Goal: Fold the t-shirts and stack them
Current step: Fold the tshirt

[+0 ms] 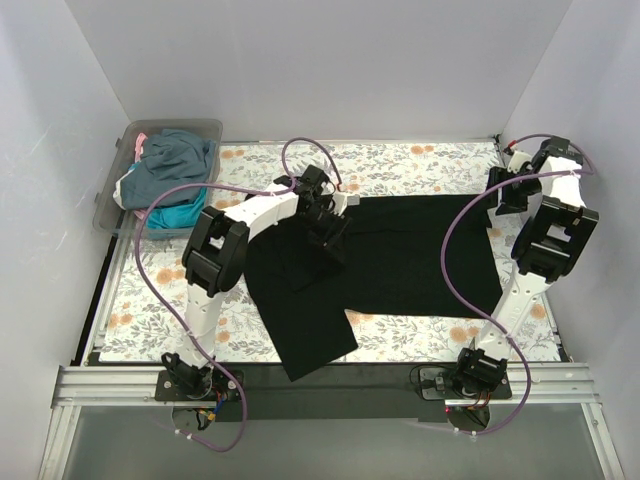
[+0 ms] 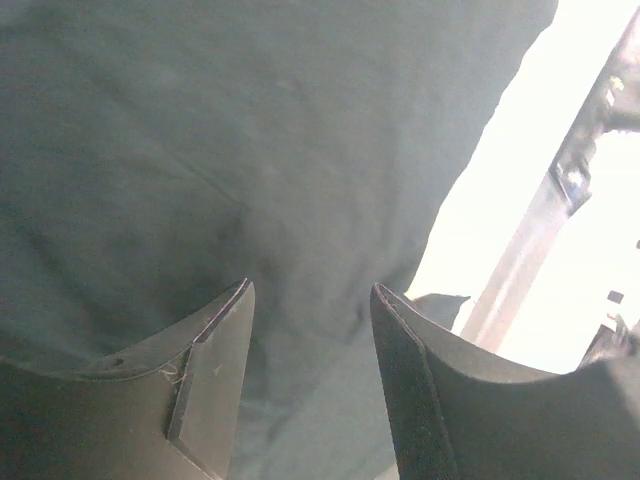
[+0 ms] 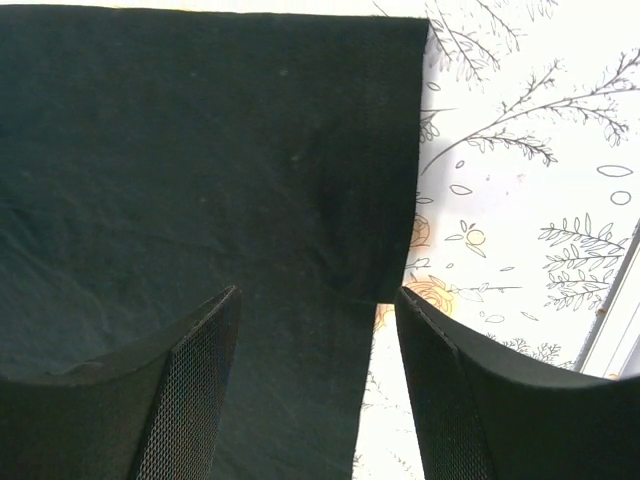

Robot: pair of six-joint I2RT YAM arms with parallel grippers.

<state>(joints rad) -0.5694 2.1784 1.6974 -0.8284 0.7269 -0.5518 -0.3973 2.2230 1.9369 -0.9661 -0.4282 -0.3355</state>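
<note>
10 o'clock: bin (image 1: 112, 205) with the other shirts (image 1: 178, 165) bunched inside. Slate-blue on top, teal and a bit of pink under. Mid-table: black shirt (image 1: 420, 260), mostly flat, one lobe running to 7 o'clock at the near edge. The left gripper (image 2: 310, 290) hangs over its left-centre panel, jaws wide apart, nothing pinched; bare black cloth shows in the gap. The right gripper (image 3: 318, 292) is at the shirt's 2 o'clock side, jaws also wide and empty, a hemmed edge right under the gap.

Handling, my read: light, limp cloth, no stiffness, so it will drape and drag rather than move as a sheet. Grip at an edge — hem on the right, sleeve or side seam on the left. A pinch mid-panel, where the left one is, would likely just tent the fabric. Take one layer only; black on black makes layers hard to tell. Nothing fragile, and slip risk looks low once pinched.

Surface: floral cover (image 1: 420, 160), flat. Cloth or printed sheet, cannot tell; a low pinch could catch it too. Room: white walls (image 1: 330, 70) close in at 9, 12 and 3 o'clock, and the right arm sits tight to the 3 o'clock wall. The cover shows along 12 and at 5 o'clock — candidate stack spots.
</note>
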